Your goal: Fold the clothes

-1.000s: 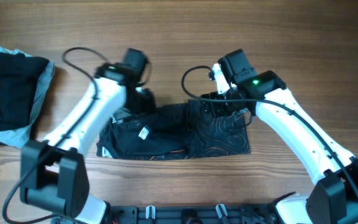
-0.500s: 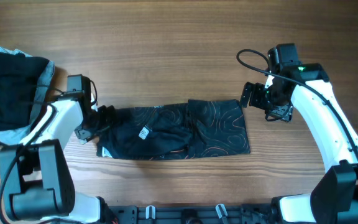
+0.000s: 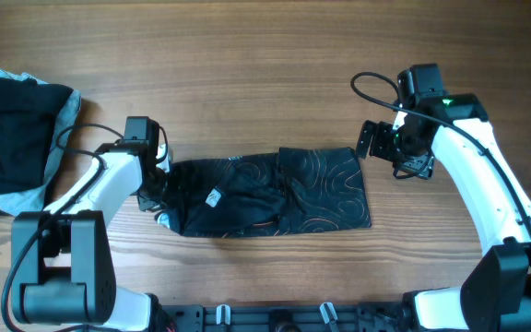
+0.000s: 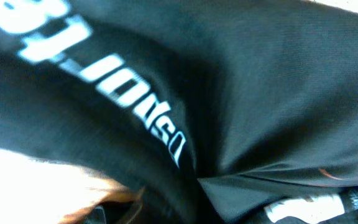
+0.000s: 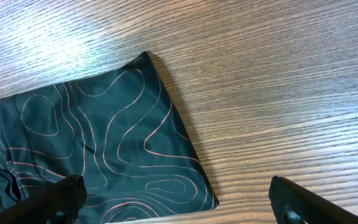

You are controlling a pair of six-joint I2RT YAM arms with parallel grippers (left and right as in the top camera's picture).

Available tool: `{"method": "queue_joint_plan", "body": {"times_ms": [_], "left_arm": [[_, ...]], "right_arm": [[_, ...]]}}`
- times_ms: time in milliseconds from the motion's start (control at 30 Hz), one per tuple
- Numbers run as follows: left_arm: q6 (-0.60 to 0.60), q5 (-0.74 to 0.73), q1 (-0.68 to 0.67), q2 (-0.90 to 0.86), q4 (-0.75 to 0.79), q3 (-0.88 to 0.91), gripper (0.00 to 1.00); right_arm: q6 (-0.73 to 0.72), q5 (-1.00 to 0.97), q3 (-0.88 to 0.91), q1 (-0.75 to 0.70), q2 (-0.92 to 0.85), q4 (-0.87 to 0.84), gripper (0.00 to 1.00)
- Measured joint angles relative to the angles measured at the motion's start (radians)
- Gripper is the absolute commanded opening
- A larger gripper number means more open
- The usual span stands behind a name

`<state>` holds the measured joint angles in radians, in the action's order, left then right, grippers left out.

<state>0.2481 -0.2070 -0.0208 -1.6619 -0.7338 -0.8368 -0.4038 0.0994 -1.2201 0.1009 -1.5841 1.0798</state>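
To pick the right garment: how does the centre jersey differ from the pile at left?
The jersey lies flat as a folded strip; the pile is bunched. The jersey shows thin orange swirls and white logos; the pile is plain black and light blue. Both are mostly black.

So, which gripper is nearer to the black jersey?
Left. The left gripper is down on the jersey's left end; the right gripper hovers open beyond its upper right corner, not touching.

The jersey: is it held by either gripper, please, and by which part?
The right gripper is open, holding nothing. The left gripper sits at the left end of the jersey; it is closing its grip on the cloth there.
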Motion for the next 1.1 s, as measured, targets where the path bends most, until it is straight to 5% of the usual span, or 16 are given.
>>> {"method": "queue_joint_plan", "body": {"times_ms": [233,433,600,833,867,900,1100], "left_arm": [[0.024,0.05,0.173,-0.031,-0.037,-0.125,0.04],[0.043,0.112,0.336,-0.034,-0.317,-0.426,0.04],[0.046,-0.031,0.014,-0.032,-0.46,-0.531,0.04],[0.154,-0.042,-0.552,-0.037,-0.305,-0.531,0.12],[0.163,-0.036,-0.587,-0.053,-0.296,-0.531,0.24],[0.177,-0.029,-0.6,-0.074,-0.287,-0.531,0.49],[0.146,-0.067,-0.585,-0.096,-0.246,-0.558,0.65]], "right_arm": [[0.001,0.0,0.0,0.0,0.0,-0.009,0.99],[0.001,-0.004,0.0,0.0,0.0,-0.032,1.0],[0.004,-0.004,0.0,0.0,0.0,-0.045,1.0],[0.016,-0.004,0.0,0.0,0.0,-0.045,1.0],[0.016,-0.004,0.0,0.0,0.0,-0.044,1.0],[0.016,-0.004,0.0,0.0,0.0,-0.043,1.0],[0.016,-0.004,0.0,0.0,0.0,-0.04,1.0]]}}
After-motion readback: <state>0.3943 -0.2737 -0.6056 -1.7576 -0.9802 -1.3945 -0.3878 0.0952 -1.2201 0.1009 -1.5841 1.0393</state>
